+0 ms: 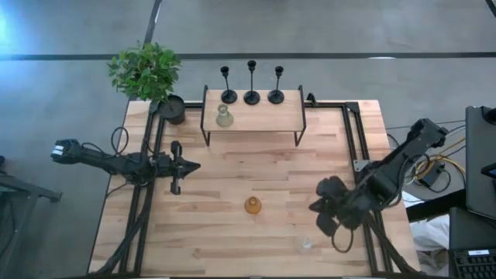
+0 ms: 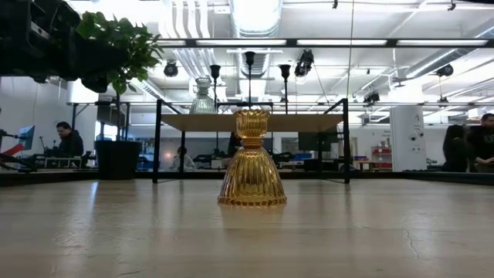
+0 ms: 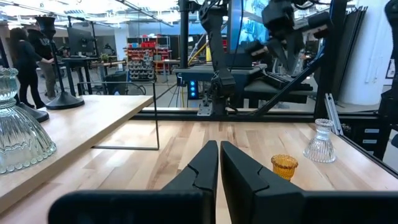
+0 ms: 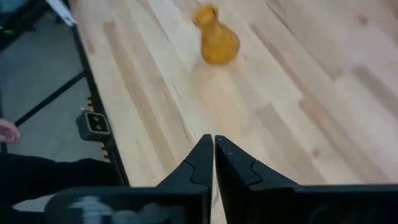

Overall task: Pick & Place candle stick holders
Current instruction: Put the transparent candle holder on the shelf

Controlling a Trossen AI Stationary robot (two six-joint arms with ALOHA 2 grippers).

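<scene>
Three black candle stick holders stand upright on their round bases in a row along the far edge of a raised wooden shelf. Their tops show in the low view, and one shows in the left wrist view. My left gripper is shut and empty over the table's left part, pointing toward the right edge. It also shows in its wrist view. My right gripper is shut and empty over the table's near right part. Its wrist view looks toward the amber glass vase.
A greenish glass vase stands on the shelf's left part. An amber glass vase stands mid-table and a clear glass vase near the front edge. A black plant pot stands at the far left. People show in the room behind.
</scene>
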